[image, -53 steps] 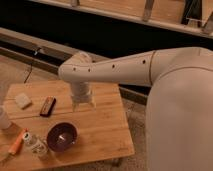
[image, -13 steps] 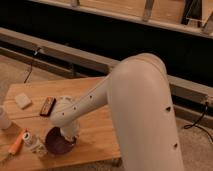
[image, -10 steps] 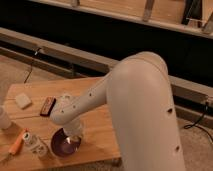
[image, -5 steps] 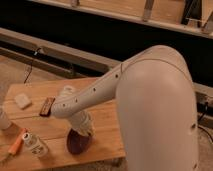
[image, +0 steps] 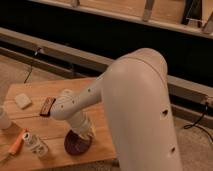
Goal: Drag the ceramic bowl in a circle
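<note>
- Bowl (image: 76, 144): glossy dark maroon, paler sheen inside.
- Gripper (image: 84, 135): off-white, at the bowl's upper right rim.
- Arm (image: 135, 100): plain off-white with small dark dots.
- Table (image: 35, 90): light honey wood, faint plank lines.
- Small block (image: 47, 106): dark brown.
- Pad (image: 22, 100): cream.
- Bottle (image: 36, 145): clear, white cap.
- Pen-like item (image: 16, 142): orange.
- Wall band (image: 100, 35): black.

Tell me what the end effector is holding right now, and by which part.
The ceramic bowl, apparently by its back-right rim: the end effector is down there, closed, though the wrist hides the exact contact.
</note>
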`<act>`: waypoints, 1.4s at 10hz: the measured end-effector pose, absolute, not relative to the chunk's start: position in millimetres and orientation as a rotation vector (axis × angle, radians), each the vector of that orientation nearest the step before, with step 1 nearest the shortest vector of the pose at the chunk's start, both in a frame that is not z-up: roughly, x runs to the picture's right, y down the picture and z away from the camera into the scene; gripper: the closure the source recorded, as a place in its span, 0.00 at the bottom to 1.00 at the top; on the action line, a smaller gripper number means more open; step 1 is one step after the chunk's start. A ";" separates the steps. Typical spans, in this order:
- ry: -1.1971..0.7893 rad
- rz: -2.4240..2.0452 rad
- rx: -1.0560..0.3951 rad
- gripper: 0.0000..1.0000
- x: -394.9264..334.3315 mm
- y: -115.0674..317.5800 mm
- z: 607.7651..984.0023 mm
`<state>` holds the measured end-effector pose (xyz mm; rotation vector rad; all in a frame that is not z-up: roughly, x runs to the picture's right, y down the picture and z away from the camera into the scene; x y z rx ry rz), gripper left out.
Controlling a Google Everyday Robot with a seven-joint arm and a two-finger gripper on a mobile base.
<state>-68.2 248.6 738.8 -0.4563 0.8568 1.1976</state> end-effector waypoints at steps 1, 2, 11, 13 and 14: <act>0.878 1.247 -0.437 1.00 -50.5 242.3 740.1; 0.887 1.274 -0.426 1.00 -40.2 238.2 739.6; 0.908 1.440 -0.399 1.00 -1.5 195.8 800.6; 0.873 1.464 -0.393 1.00 -4.7 175.1 810.5; 0.852 1.482 -0.395 1.00 -6.3 164.1 815.2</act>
